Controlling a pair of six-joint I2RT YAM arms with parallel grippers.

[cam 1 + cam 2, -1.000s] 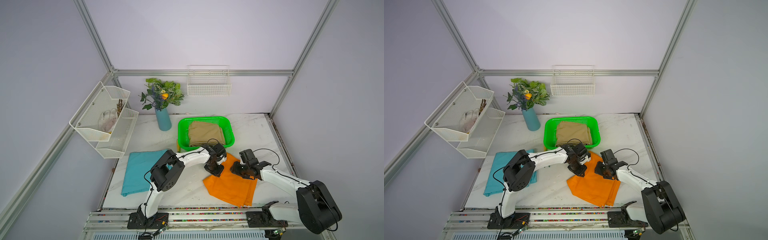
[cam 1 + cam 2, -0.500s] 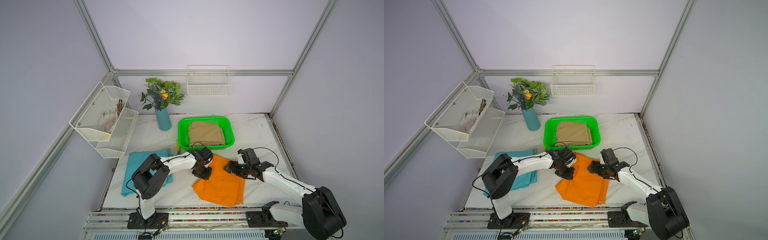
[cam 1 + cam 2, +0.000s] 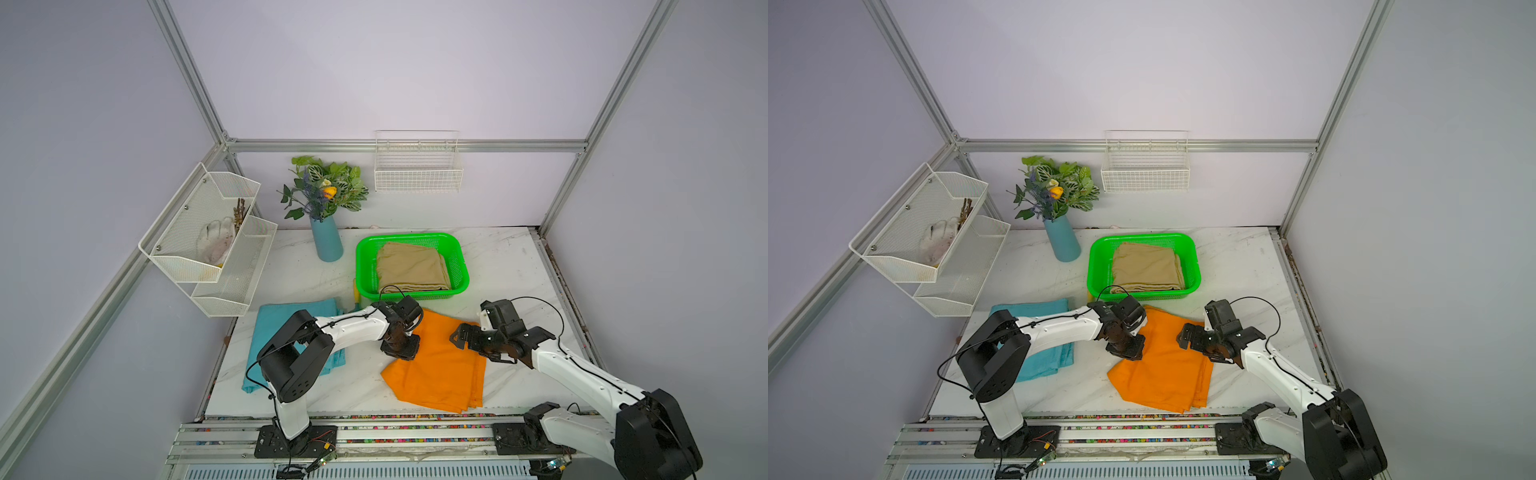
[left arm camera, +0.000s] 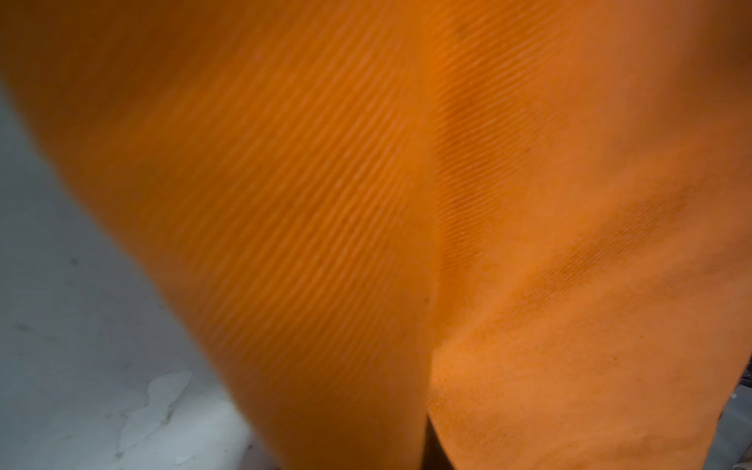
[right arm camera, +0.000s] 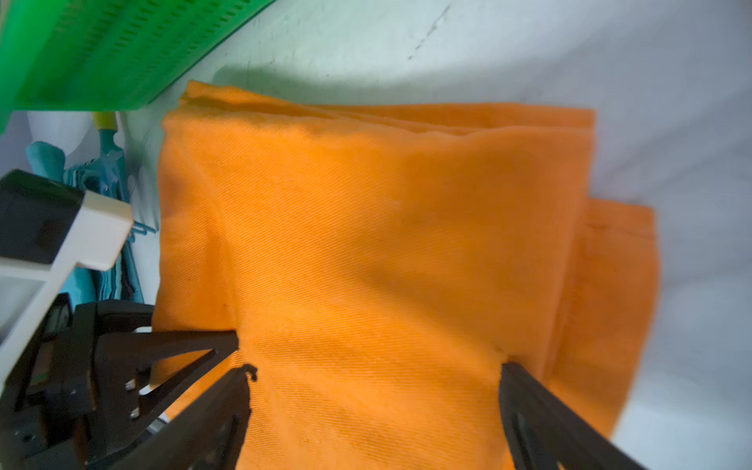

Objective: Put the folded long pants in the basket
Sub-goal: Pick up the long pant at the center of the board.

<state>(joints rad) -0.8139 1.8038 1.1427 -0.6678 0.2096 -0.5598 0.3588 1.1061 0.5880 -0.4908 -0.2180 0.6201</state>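
L claw (image 3: 401, 353) clamps orange pants (image 3: 440, 370) edge | R claw (image 5: 374, 366) spread | basket (image 3: 440, 294) adj.

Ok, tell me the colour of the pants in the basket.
Tan; pants clearest in a top view.

Free: bare white marble tabletop (image 3: 507, 266) along right edge and back-right corner.
Blocked: bright green perforated plastic basket (image 3: 459, 266) mid-back, tan folded cloth pants (image 3: 411, 266) lying in it; folded bright orange cloth pants (image 3: 440, 374) centre-front; folded teal-blue cloth pants (image 3: 272, 322) left-front; tall teal vase (image 3: 328, 245) left of basket.
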